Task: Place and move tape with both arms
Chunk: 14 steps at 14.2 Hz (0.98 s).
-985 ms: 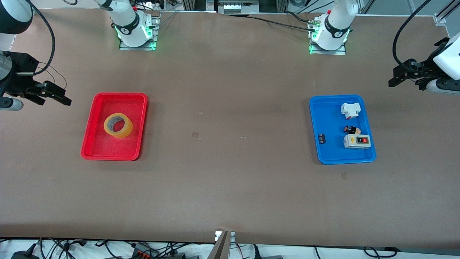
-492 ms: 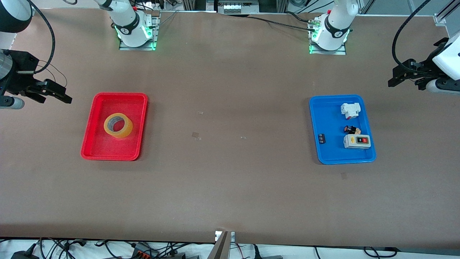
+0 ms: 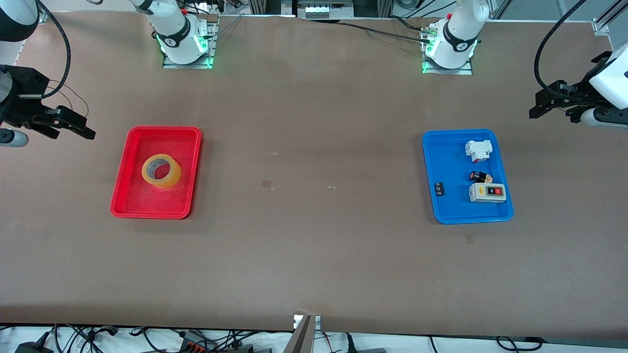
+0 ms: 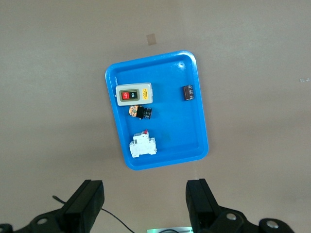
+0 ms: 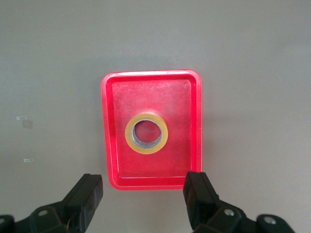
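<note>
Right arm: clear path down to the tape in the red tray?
Probably yes. The tape lies alone in the red tray; the right gripper is open, empty, over bare table beside it.

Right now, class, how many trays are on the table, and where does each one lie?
2. The red tray, holding the tape, lies toward the right arm's end. The blue tray, holding small electrical parts, lies toward the left arm's end. None seems hidden.

Wide open bench between your two trays

You had the bench (image 3: 314, 245) middle free; only the red tray (image 3: 128, 169) and blue tray (image 3: 444, 162), near opposite ends, stood in the way.
</note>
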Each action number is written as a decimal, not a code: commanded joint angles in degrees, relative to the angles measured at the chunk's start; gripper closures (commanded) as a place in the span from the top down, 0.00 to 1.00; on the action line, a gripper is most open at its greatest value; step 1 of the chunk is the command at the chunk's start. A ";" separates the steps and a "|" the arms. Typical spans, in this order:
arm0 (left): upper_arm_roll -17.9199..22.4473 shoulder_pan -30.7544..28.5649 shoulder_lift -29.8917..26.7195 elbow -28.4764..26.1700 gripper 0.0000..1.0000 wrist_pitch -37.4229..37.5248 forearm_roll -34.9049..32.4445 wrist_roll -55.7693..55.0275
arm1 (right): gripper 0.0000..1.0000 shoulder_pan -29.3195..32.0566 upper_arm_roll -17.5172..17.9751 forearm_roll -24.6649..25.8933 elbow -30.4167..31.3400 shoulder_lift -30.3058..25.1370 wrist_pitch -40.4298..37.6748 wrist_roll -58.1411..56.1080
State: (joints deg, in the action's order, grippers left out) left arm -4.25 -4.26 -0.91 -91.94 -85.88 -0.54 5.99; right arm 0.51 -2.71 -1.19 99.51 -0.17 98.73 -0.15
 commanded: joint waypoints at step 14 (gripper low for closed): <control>-0.32 -0.31 -0.94 -0.25 1.00 0.81 -0.07 -0.37 | 1.00 1.07 1.39 0.49 0.24 -2.47 -3.28 -1.44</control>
State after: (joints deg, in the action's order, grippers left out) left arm -4.25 -4.26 -0.92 -91.94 -85.88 -0.54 5.97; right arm 0.78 -2.11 -1.17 99.57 -1.44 96.41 -0.51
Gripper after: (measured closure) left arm 0.000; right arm 0.000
